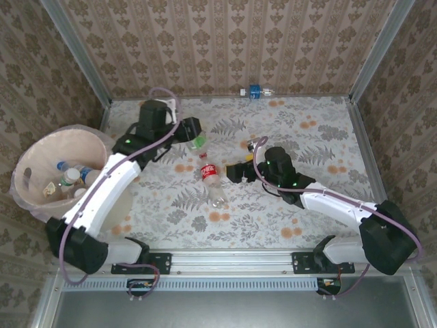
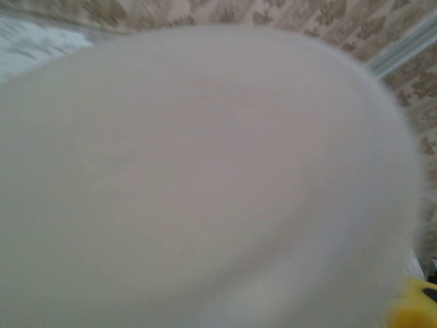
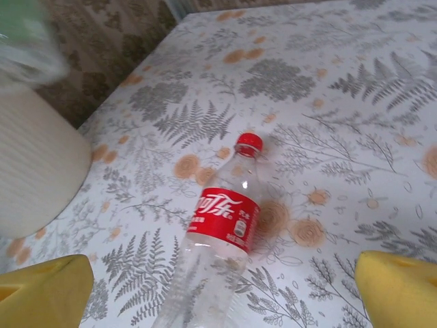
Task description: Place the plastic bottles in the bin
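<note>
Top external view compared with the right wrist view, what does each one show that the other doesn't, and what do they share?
Top external adds bottles inside the bin, a blue-labelled bottle at the far wall, and the left tool gripping a green-labelled bottle. Right wrist adds the right tool's wide-apart yellow pads and the red label's white lettering. Both show the red-labelled bottle lying on the floral table.

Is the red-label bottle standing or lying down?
Lying down: the red-label bottle lies on its side on the table.
</note>
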